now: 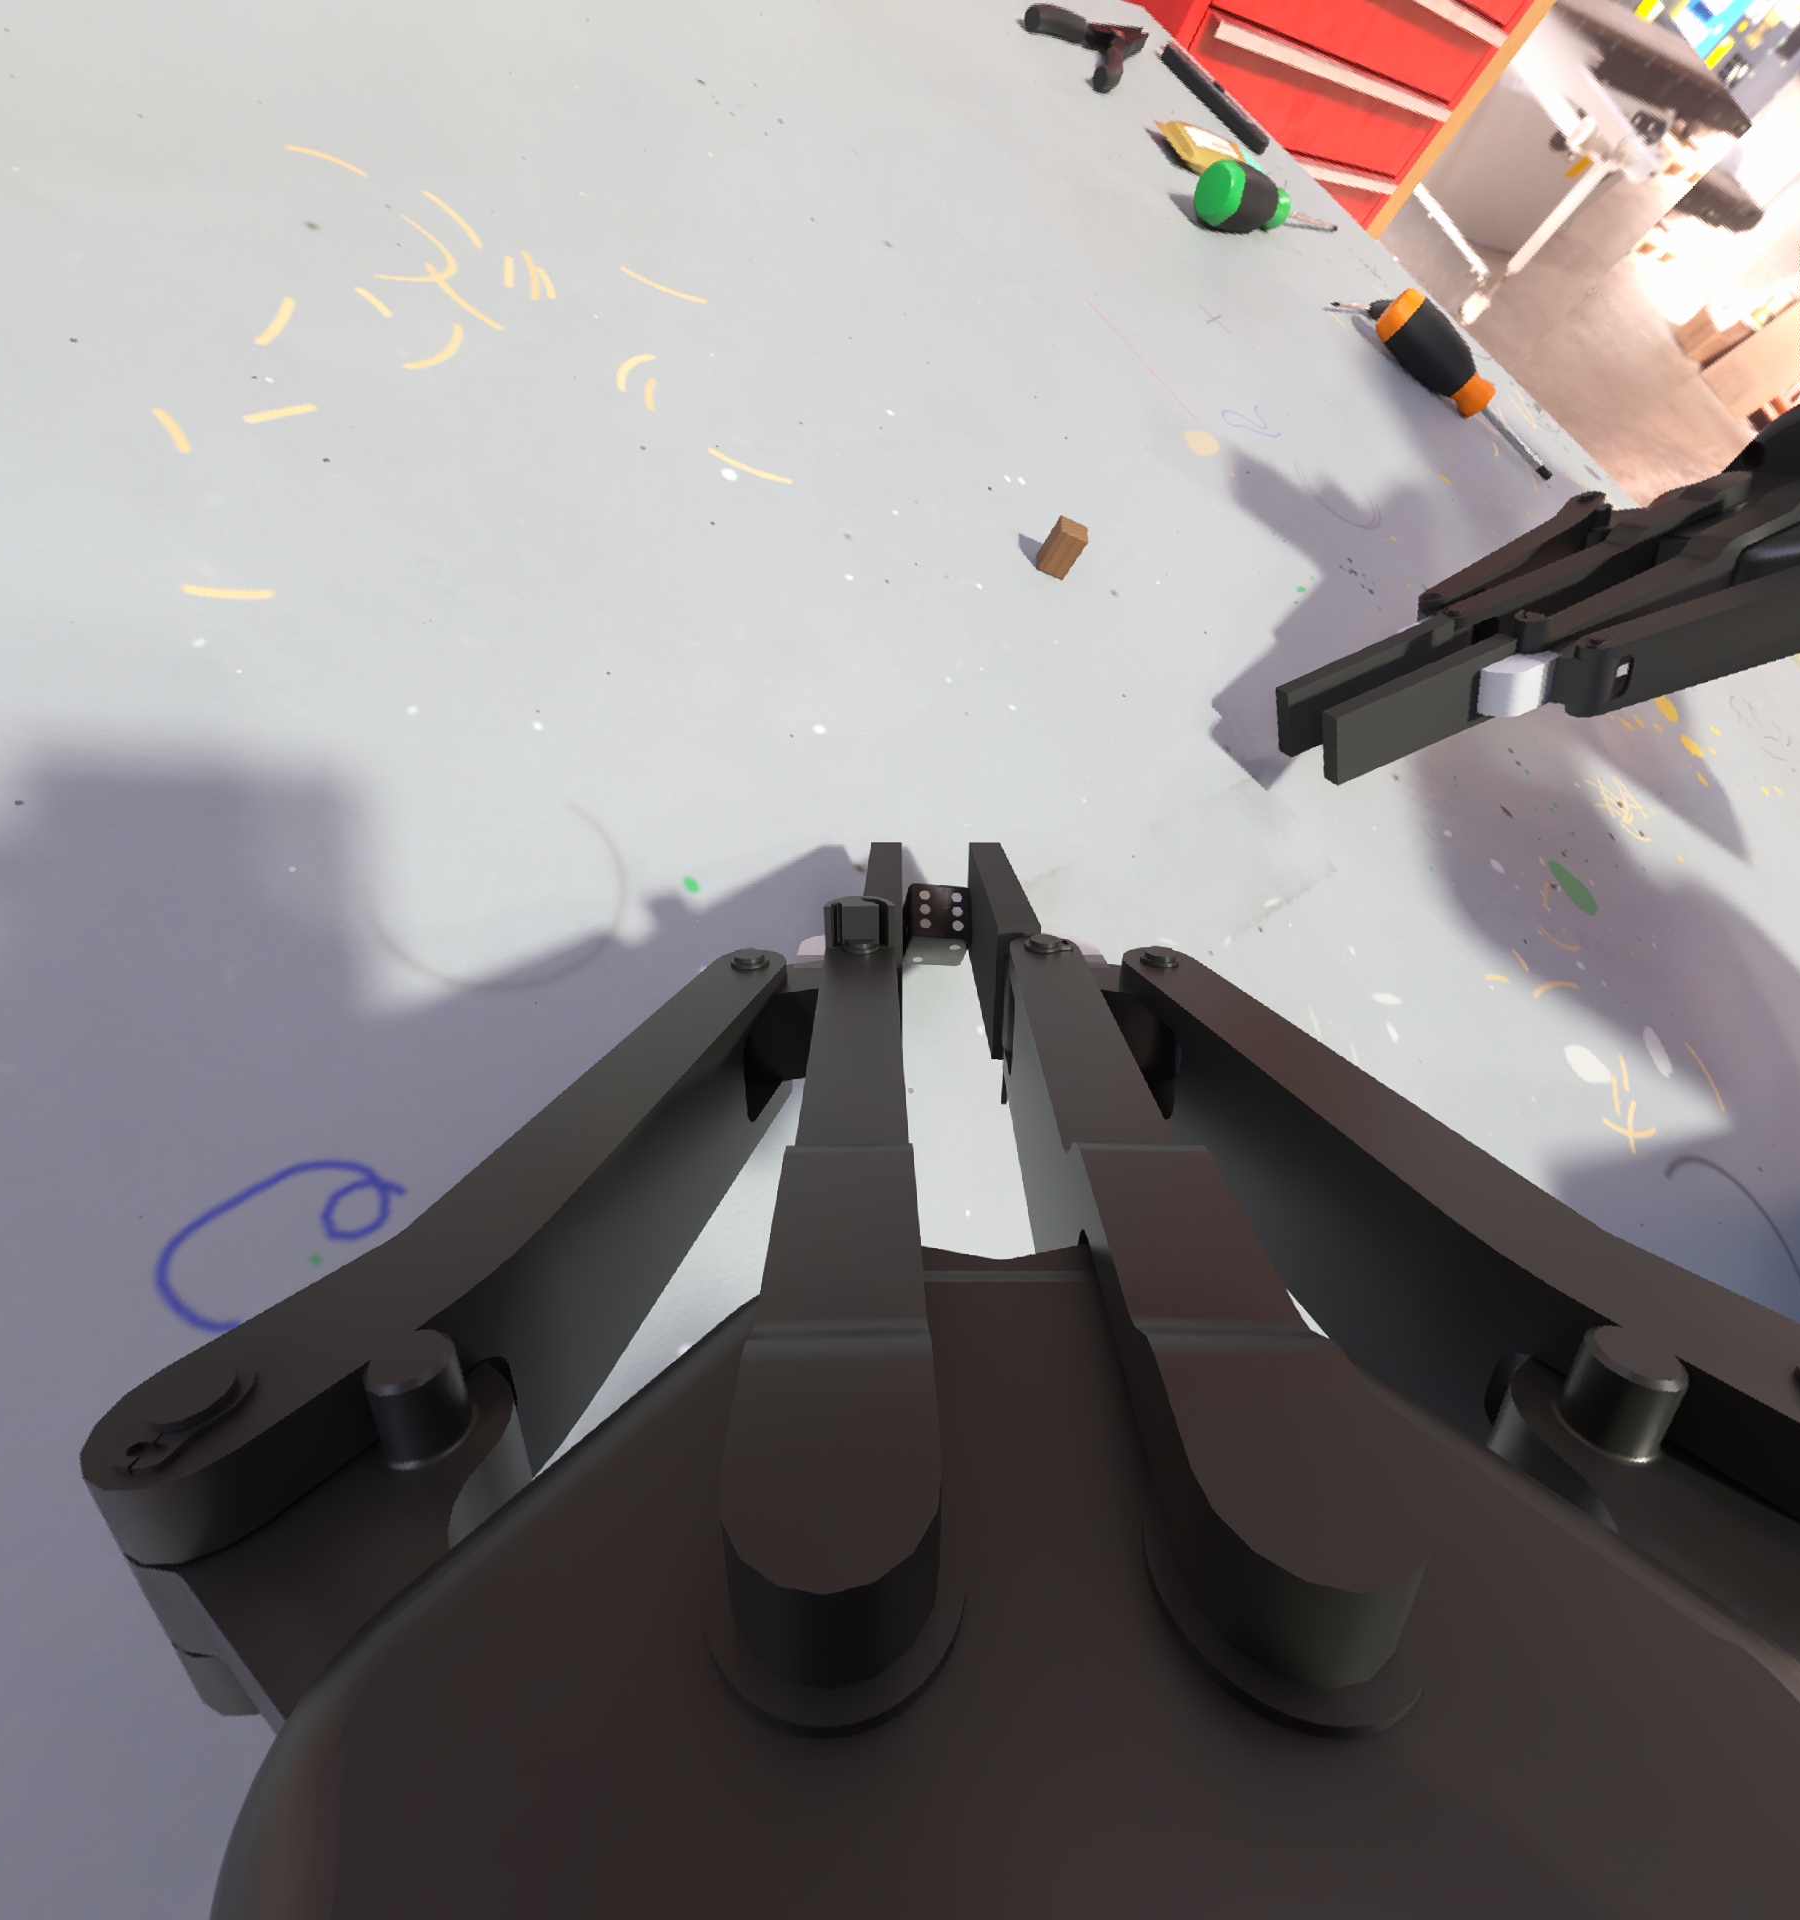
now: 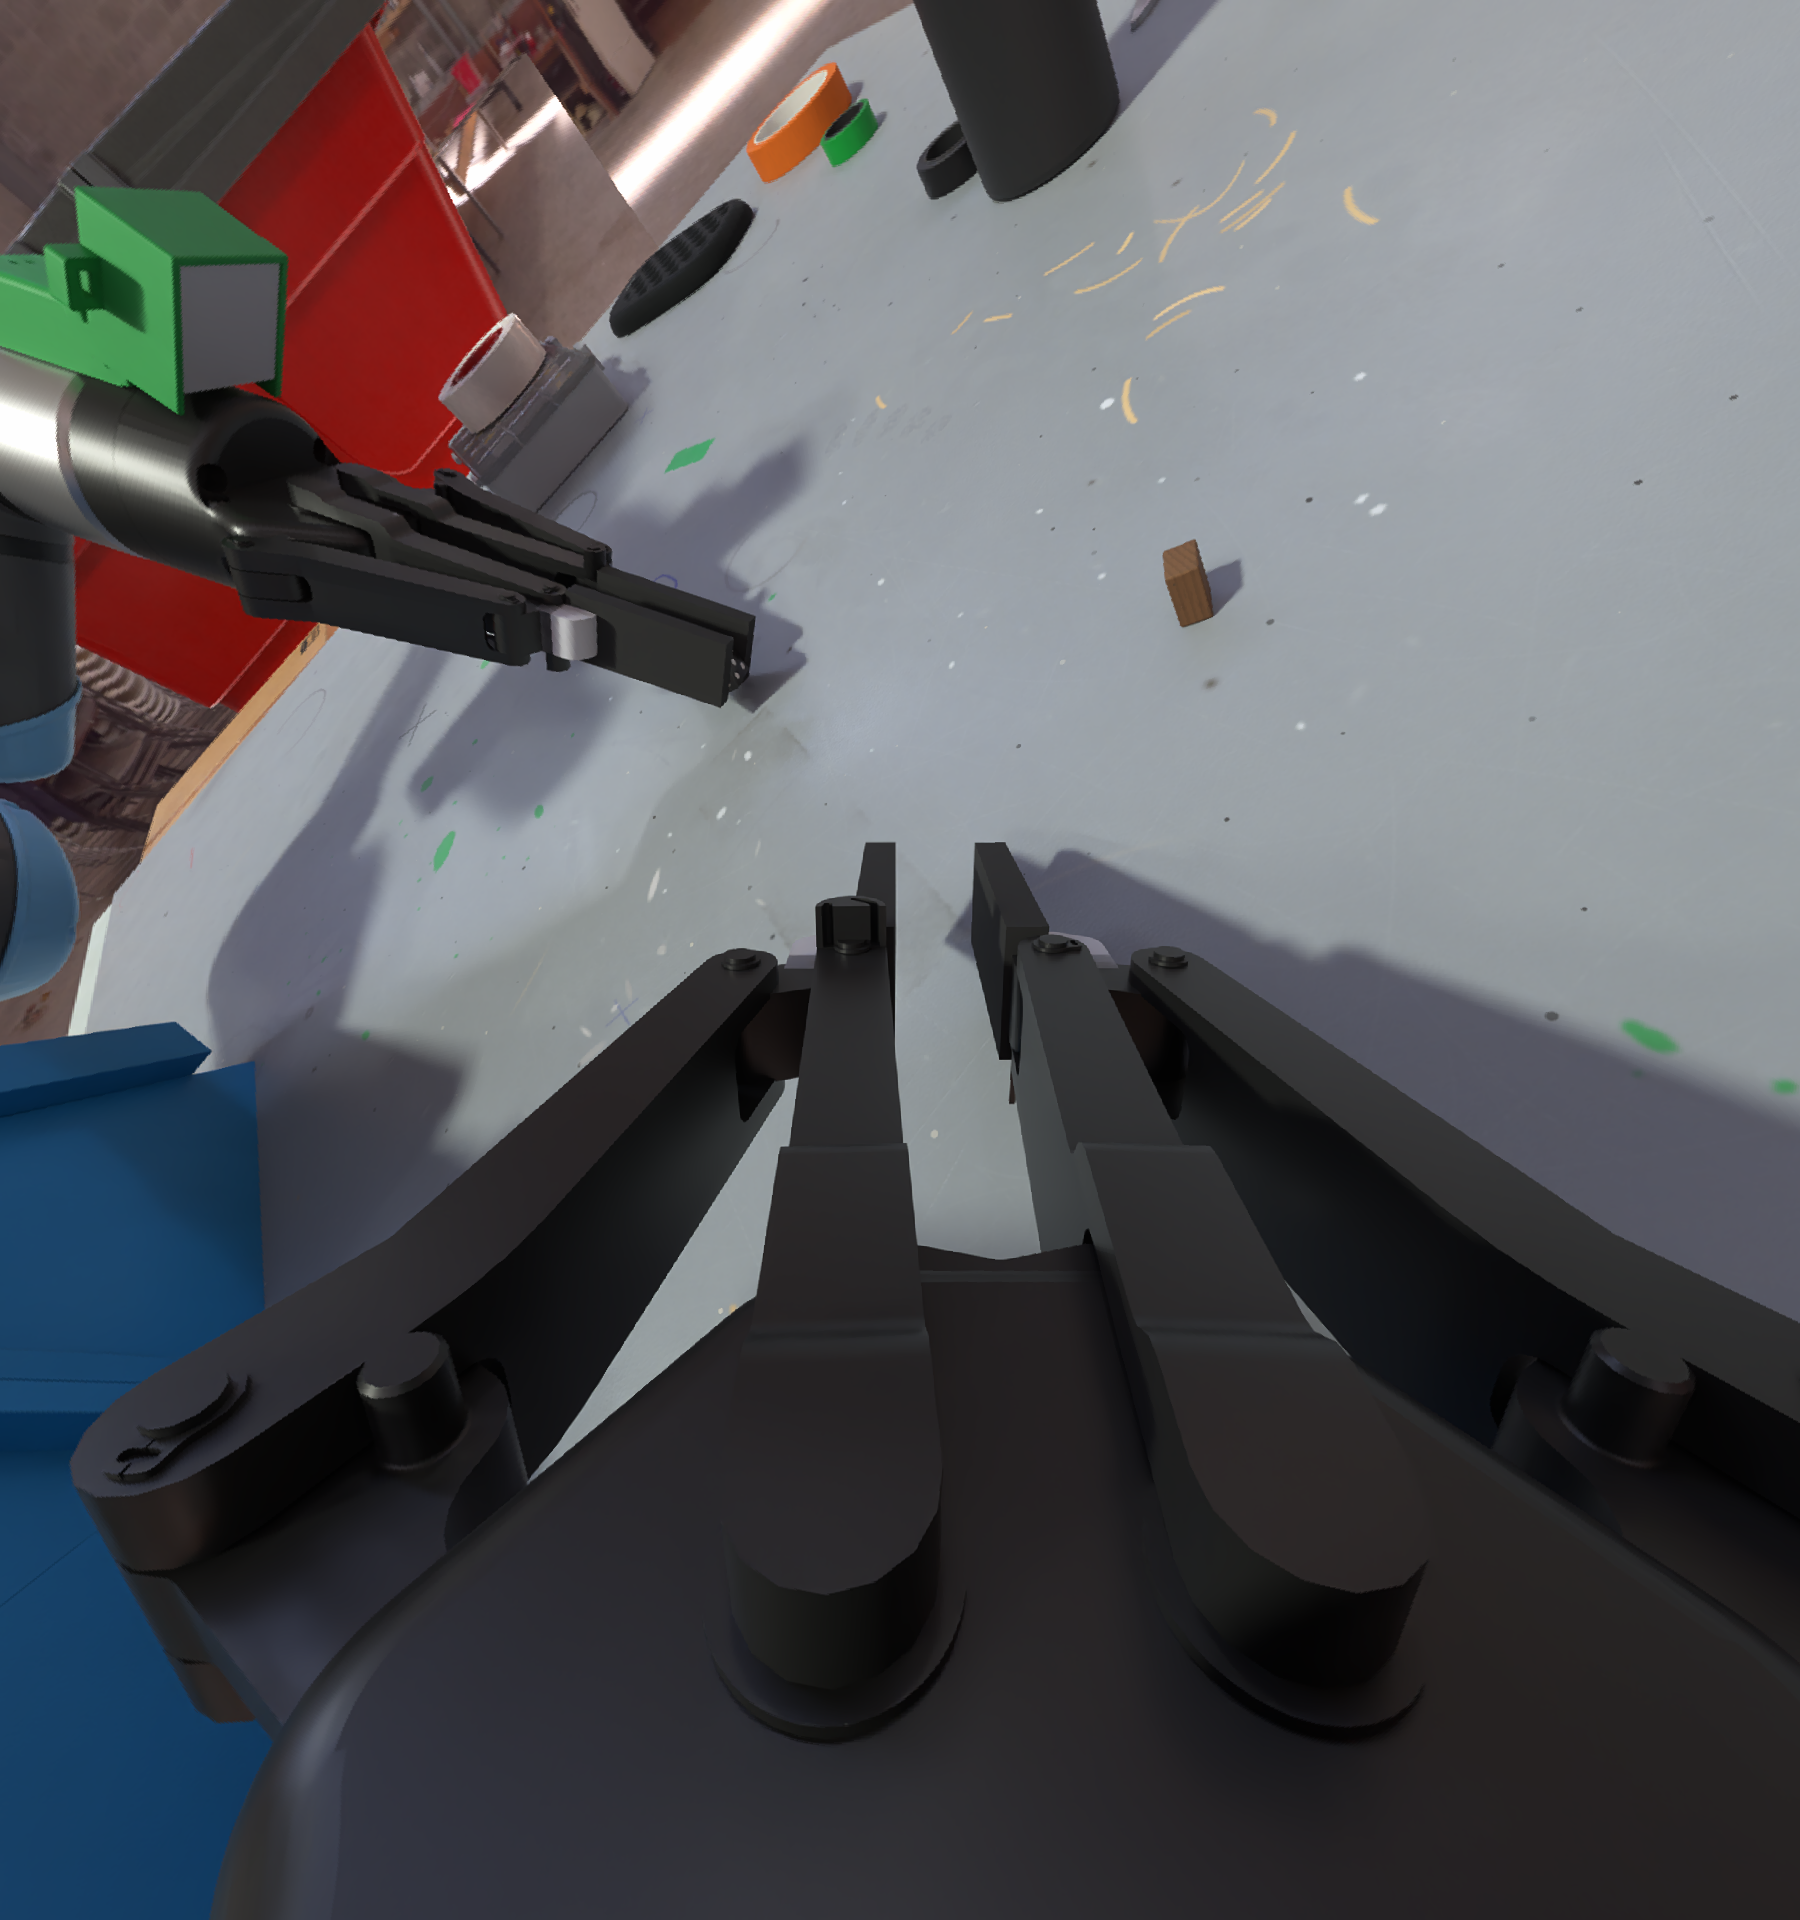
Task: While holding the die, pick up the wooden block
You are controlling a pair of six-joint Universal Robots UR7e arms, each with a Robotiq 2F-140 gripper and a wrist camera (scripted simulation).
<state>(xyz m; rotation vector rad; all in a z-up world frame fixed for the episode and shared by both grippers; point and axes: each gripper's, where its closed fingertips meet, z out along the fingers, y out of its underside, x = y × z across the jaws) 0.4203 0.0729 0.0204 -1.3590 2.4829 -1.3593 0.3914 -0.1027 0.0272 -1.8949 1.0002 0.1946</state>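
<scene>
The small wooden block [image 1: 1062,548] stands on the grey table [image 1: 563,623], apart from both grippers; it also shows in the right wrist view [image 2: 1187,584]. My left gripper [image 1: 934,868] is shut on a black die [image 1: 937,916] with white pips, held just above the table. The right wrist view shows this gripper [image 2: 735,675] from the side, with the die [image 2: 736,668] at its tips. My right gripper [image 2: 934,862] is empty, its jaws a narrow gap apart, the block ahead and to the right. The left wrist view shows the right gripper [image 1: 1306,743] at the right.
A green-handled screwdriver [image 1: 1234,195], an orange-and-black screwdriver [image 1: 1431,348] and a red cabinet [image 1: 1322,94] lie along the far edge. A blue box [image 2: 96,1247] is close at left. Tape rolls [image 2: 797,120], a black cylinder [image 2: 1021,94] and a black disc [image 2: 683,265] stand farther off.
</scene>
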